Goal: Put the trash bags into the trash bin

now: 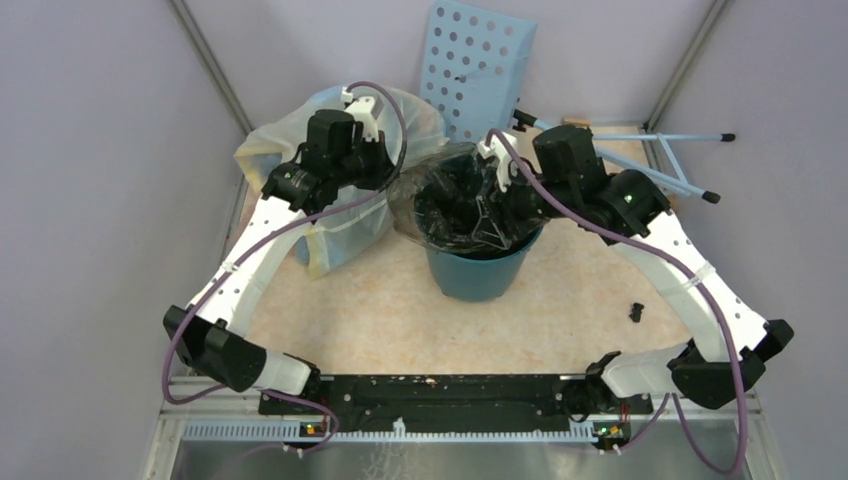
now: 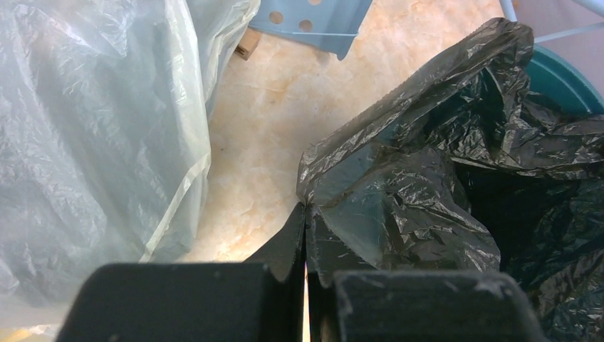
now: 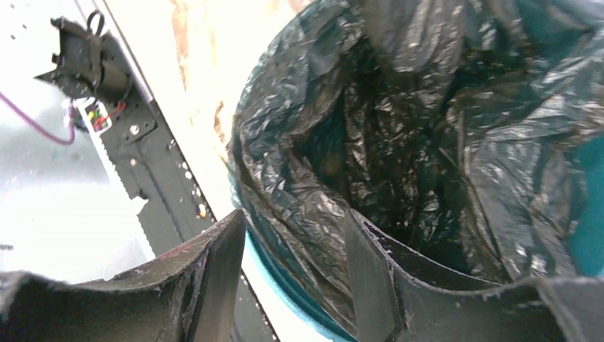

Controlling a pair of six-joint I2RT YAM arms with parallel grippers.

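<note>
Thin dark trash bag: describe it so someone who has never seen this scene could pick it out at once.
Find the round teal-green plastic bin at the centre of the top view. The thin, crinkly, dark grey-black plastic bag sits in its mouth and billows above the rim. Unlike the large pale yellowish stuffed bag to its left, it is dark and glossy.

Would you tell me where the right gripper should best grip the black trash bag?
Probably the trash bag where it drapes the trash bin rim nearest the right gripper, from above, one finger inside, one outside: the film lies thin there, and the left gripper pinches the opposite edge.
</note>
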